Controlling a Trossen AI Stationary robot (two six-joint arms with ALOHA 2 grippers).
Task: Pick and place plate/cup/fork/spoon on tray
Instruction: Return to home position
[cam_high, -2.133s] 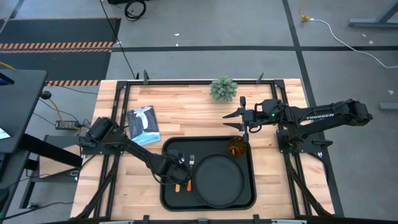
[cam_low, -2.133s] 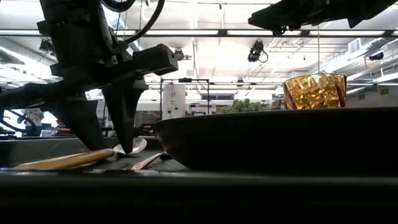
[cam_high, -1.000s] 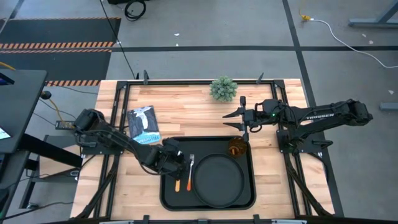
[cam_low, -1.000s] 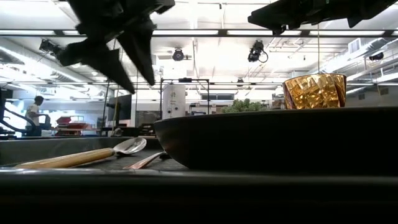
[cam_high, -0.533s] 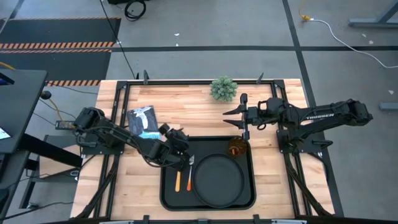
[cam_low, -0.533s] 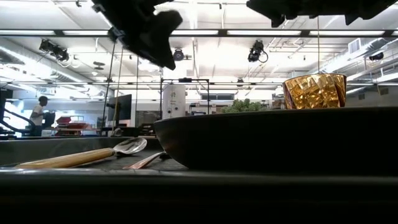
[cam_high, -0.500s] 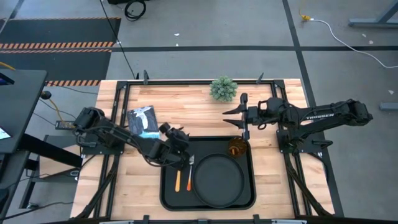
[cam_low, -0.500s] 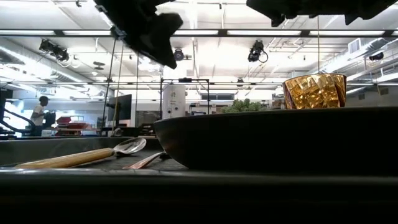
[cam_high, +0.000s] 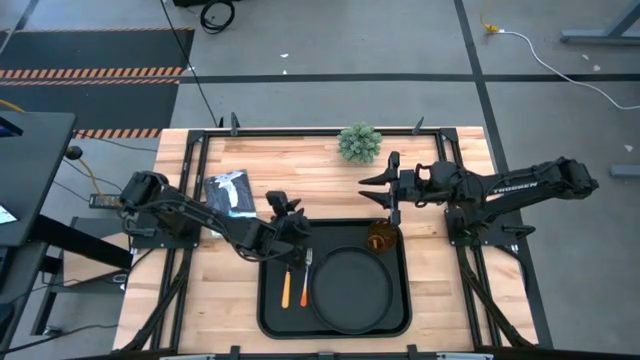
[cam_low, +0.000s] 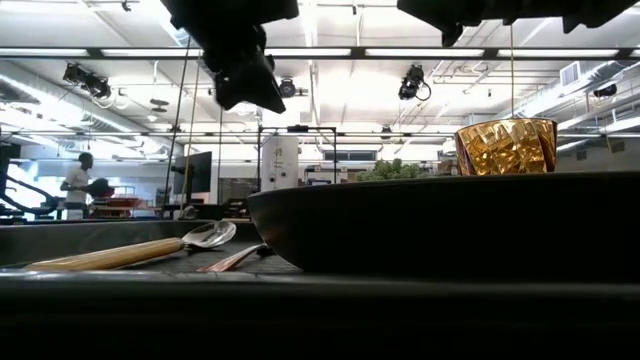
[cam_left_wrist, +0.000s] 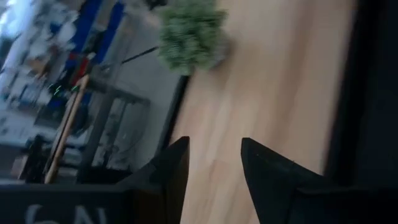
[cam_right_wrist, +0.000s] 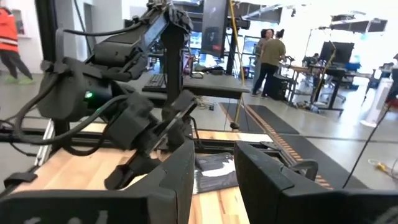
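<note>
The tray (cam_high: 272, 318) sat at the table's near edge, w/ everything seemingly on it already. The plate (cam_high: 351, 290) took up the tray's right-centre; the cup (cam_high: 379, 240) stood in the tray's far right corner, just beside the plate's rim. The fork (cam_high: 306, 279) and spoon (cam_high: 285, 286) lay side by side left of the plate, handles toward the tray's near edge, spoon on the outer side. In the low view the spoon's bowl (cam_low: 208, 234) rested flat on the tray floor w/ the fork's handle next to it, plate wall to their right. So, judging by layout, all four items were placed and nothing looked left to pick; what remained was prob. only clearing the arms. The left gripper (cam_high: 282, 208) was raised over the tray's far left corner, fingers apart w/ bare wood between them in its wrist view, holding nothing. The right gripper (cam_high: 389, 192) hung just beyond the tray's far right corner, above the cup's side; its fingers stood parted and empty in its wrist view. A small potted plant (cam_high: 359, 143) sat well beyond the tray; a dark packet (cam_high: 229, 194) lay beyond its left corner.
</note>
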